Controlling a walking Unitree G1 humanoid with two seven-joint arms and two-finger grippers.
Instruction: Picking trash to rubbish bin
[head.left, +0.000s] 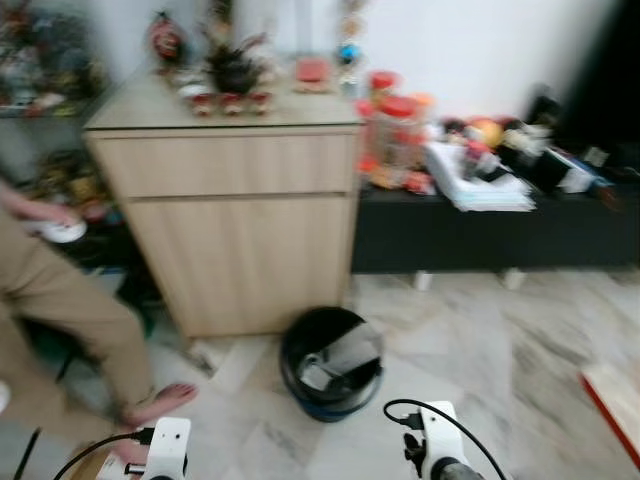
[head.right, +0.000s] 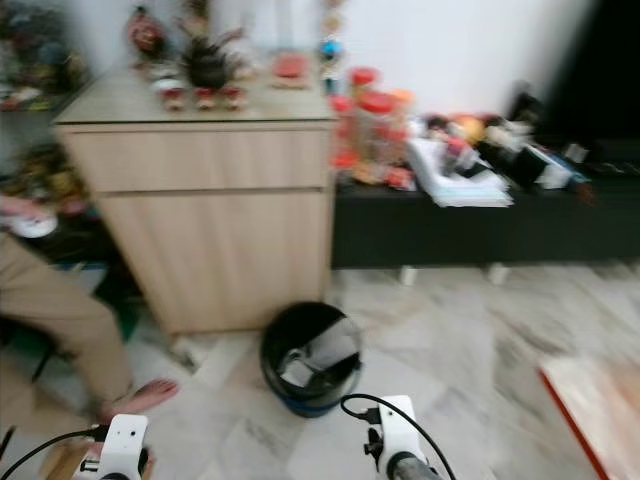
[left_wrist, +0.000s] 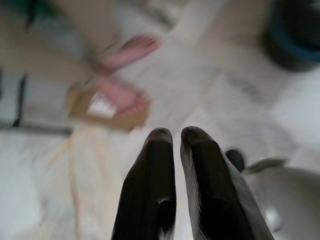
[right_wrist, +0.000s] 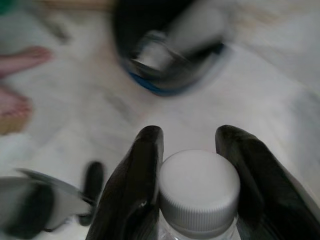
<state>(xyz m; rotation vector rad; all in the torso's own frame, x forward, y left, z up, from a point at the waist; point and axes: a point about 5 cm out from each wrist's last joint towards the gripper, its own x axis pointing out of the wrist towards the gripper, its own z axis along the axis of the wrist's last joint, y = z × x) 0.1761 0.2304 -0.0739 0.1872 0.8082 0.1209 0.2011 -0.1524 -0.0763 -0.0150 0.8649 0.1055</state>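
Observation:
A black rubbish bin (head.left: 331, 362) with a blue base stands on the marble floor in front of the wooden cabinet, with grey trash inside it. In the right wrist view my right gripper (right_wrist: 189, 145) is shut on a clear bottle with a white cap (right_wrist: 198, 191), and the bin (right_wrist: 167, 55) lies ahead of it. My left gripper (left_wrist: 172, 136) is shut with nothing in it, above the floor near a flat brown cardboard piece (left_wrist: 107, 108). Both wrists (head.left: 168, 448) (head.left: 437, 445) sit low at the front of the head view.
A person in tan trousers sits at the left, a bare foot (head.left: 160, 402) on the floor near the bin and another on the cardboard. A wooden cabinet (head.left: 235, 215) stands behind the bin. A low black bench (head.left: 490, 230) with clutter runs to the right. A red-edged mat (head.left: 612, 398) lies at the right.

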